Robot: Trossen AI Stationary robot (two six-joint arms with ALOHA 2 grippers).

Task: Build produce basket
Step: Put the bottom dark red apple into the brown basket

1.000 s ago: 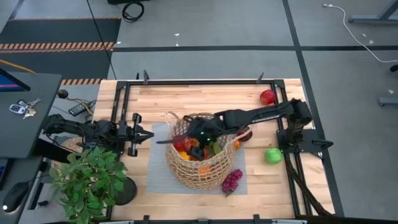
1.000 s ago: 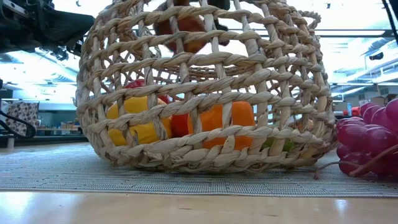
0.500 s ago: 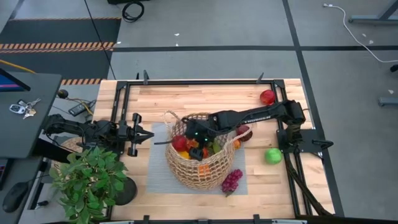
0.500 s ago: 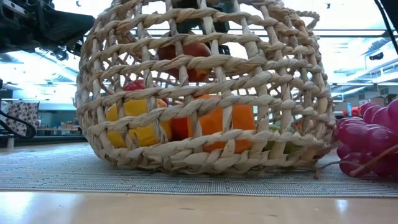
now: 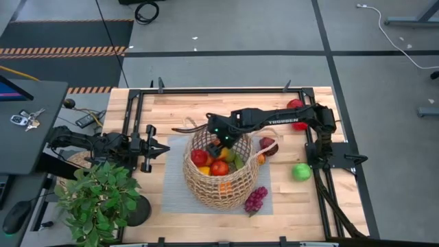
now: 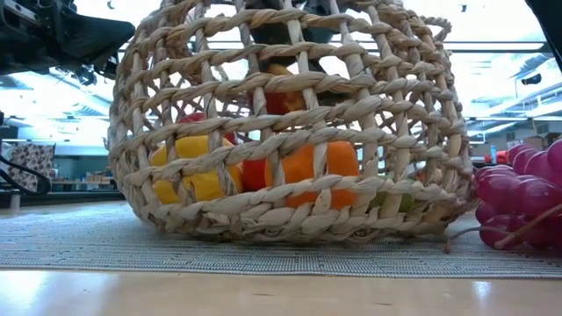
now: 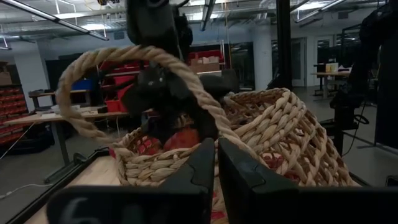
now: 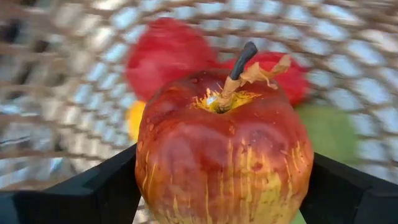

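Note:
The tan wicker basket [image 5: 219, 180] stands on a grey mat [image 5: 171, 189] and holds several toy fruits: red, yellow, orange and green pieces. My right gripper [image 5: 223, 152] reaches down through the basket's mouth from the far right. It is shut on a red-and-yellow apple [image 8: 224, 149], which also shows in the high view [image 5: 219, 167] and through the weave in the low view [image 6: 283, 98]. My left gripper [image 5: 162, 149] is shut and empty, just left of the basket, level with its loop handle [image 7: 124, 59]. My right gripper pinches the apple between its two fingers, one on each side of its body [image 8: 146, 180]. The fingers come from above, slanting down from the far side. The apple is upright, its stem [image 8: 239, 62] toward the wrist. I cannot tell whether it rests on the fruits below.
Purple grapes [image 5: 255, 199] lie on the mat at the basket's near right. A dark red fruit [image 5: 269, 146] lies right of the basket. A green apple [image 5: 300, 171] and a red apple [image 5: 295, 106] lie near the right edge. A potted plant [image 5: 103, 199] stands at the near left.
My right gripper has gone down into the basket with the red apple and tipped to point more steeply down, its wrist swinging toward the table's far edge. The apple now sits lower inside the basket, just above the other fruits.

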